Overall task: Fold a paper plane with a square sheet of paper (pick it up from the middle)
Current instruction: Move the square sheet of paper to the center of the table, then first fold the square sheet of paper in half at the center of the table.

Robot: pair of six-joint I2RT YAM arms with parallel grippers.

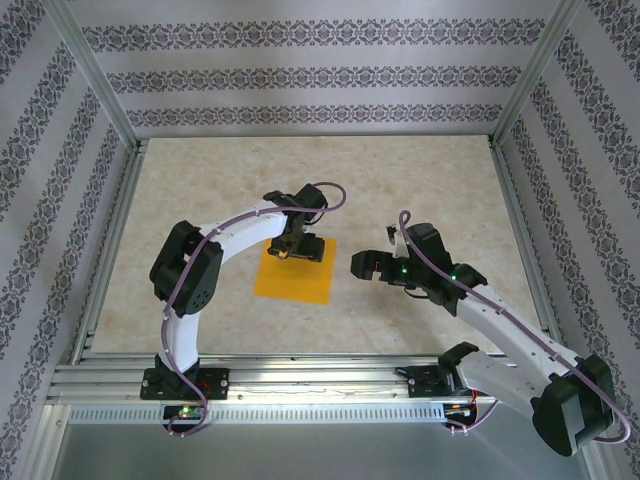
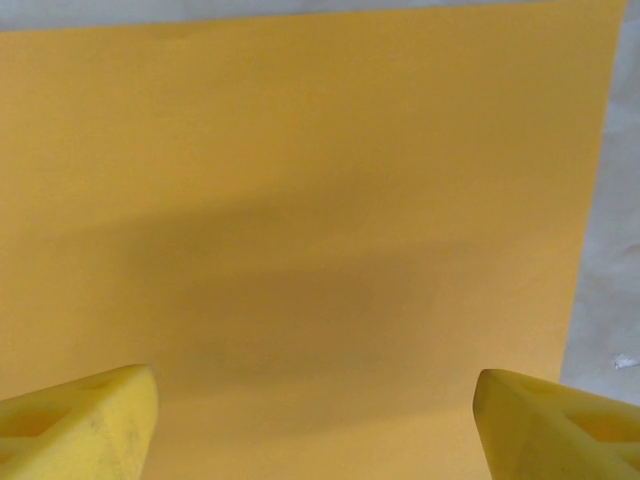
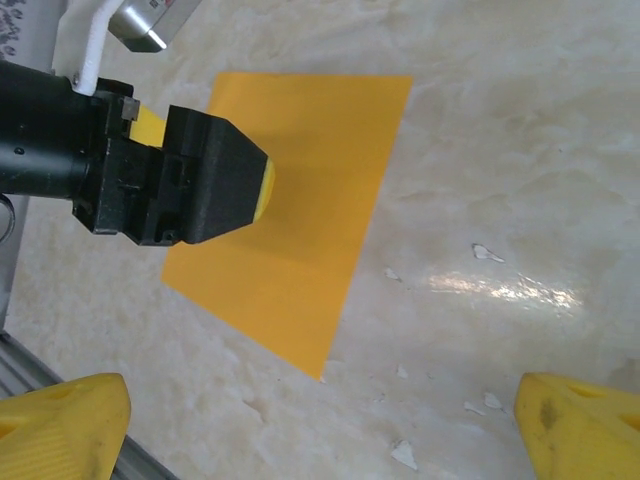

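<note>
- a pale marbled table point(image 1: 420, 180) sits inside a metal frame, with patterned wallpaper panels on three sides.
- the square sheet of paper point(image 1: 296, 284) lies flat and unfolded on the table, a little left of centre and nearer the arm bases than the far wall.
- the left gripper point(image 1: 296, 247) hangs over the sheet, toward its far half, pointing down. in its wrist view the yellow fingers point(image 2: 90, 420) stand apart over plain orange paper and grasp nothing. we cannot tell whether the tips touch the paper.
- the right gripper point(image 1: 362, 264) waits near the sheet's right edge, above bare table, its jaws wide and empty.
- we judge the step in hand to be the first pick from the middle of the sheet.
- to do it well, we would rest both fingertips lightly near the centre, then draw them together slowly so the thin paper bunches into a small ridge to pinch.
- pressing hard would likely pin the sheet flat, and an off-centre pinch could skew the first crease.
</note>
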